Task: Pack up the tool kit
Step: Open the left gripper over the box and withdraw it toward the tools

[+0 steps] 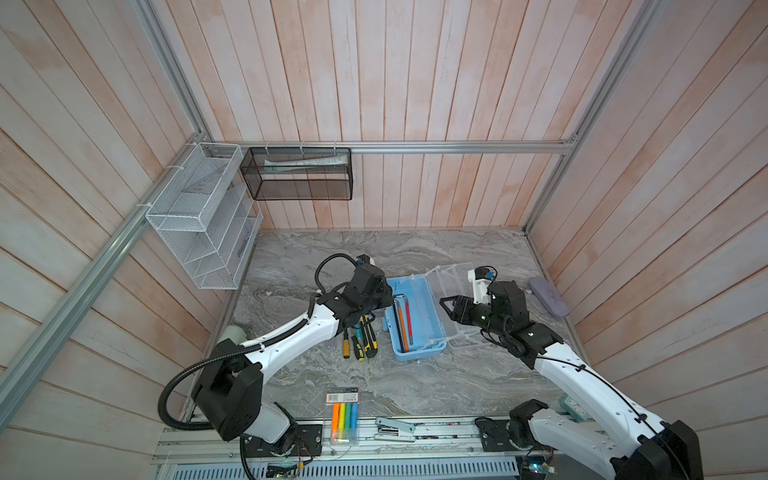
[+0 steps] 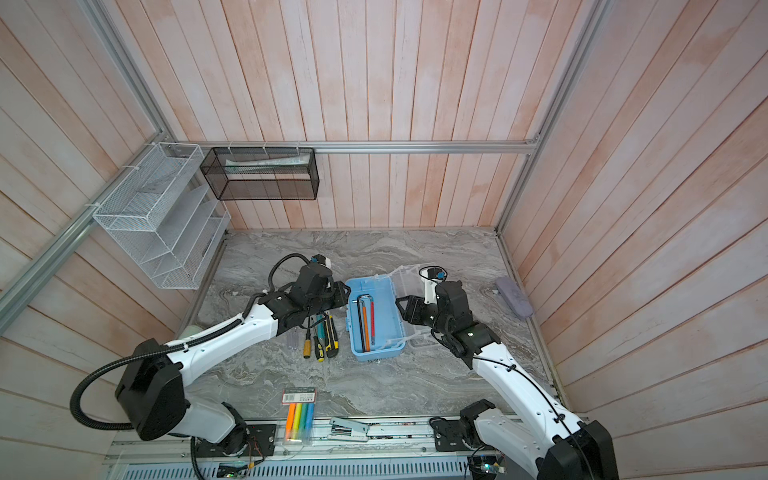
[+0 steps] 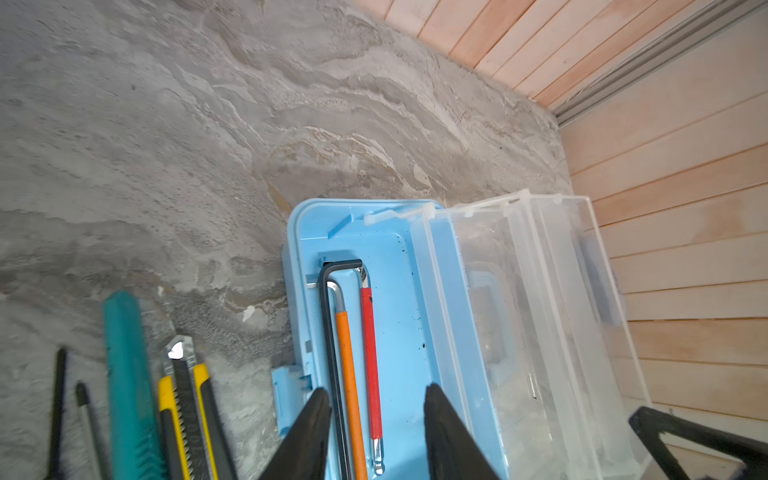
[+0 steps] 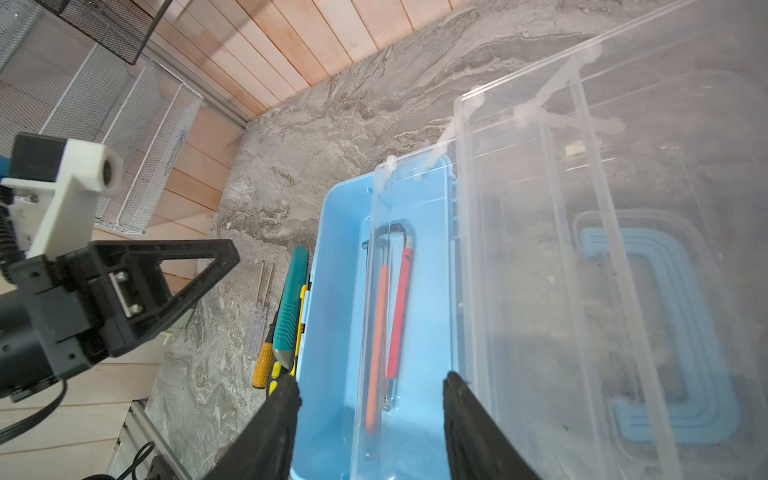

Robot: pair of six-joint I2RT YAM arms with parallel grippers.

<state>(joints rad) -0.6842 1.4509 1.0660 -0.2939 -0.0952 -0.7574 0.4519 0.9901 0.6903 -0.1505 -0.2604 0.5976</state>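
The left gripper [image 3: 376, 388] and right gripper [image 4: 370, 377] — jaws parted, empty — flank the open tool kit [image 1: 426, 320]. Free table [image 1: 415, 253] lies behind.

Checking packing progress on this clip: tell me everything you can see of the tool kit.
The tool kit is a light blue plastic box standing on the marble-look table beside loose screwdrivers and knives. Its clear lid, with a blue handle, lies swung open; the clear inner tray is folded out beside it. Three L-shaped hex keys, black, orange and red, lie lengthwise on its floor. The open left tool and right tool hover over it; contact is unclear.
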